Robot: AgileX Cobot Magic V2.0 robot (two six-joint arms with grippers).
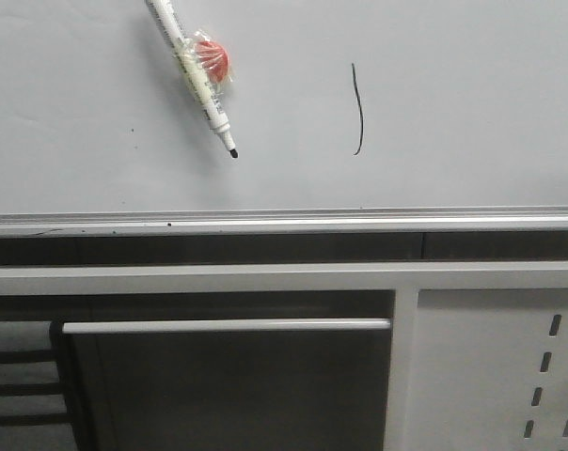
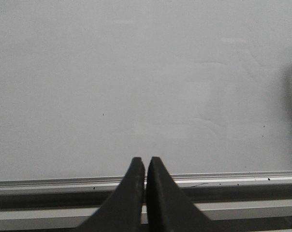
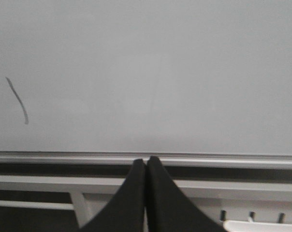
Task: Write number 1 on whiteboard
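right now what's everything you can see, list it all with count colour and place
whiteboard: one, pale grey-white, fills the upper part of the front view
rail: one, silver, along the board's bottom edge
number 1: one thin black curved stroke, on the board right of centre
marker: one, white body with black tip, tilted, upper left of the board, tip pointing down and right
red piece: one, red under clear wrap, on the marker's body
slotted panel: one, grey, lower right below the board
bar: one, silver, horizontal, lower left below the board
left claw: one, black, shut, empty, aimed at the board
right claw: one, black, shut, empty, aimed at the board
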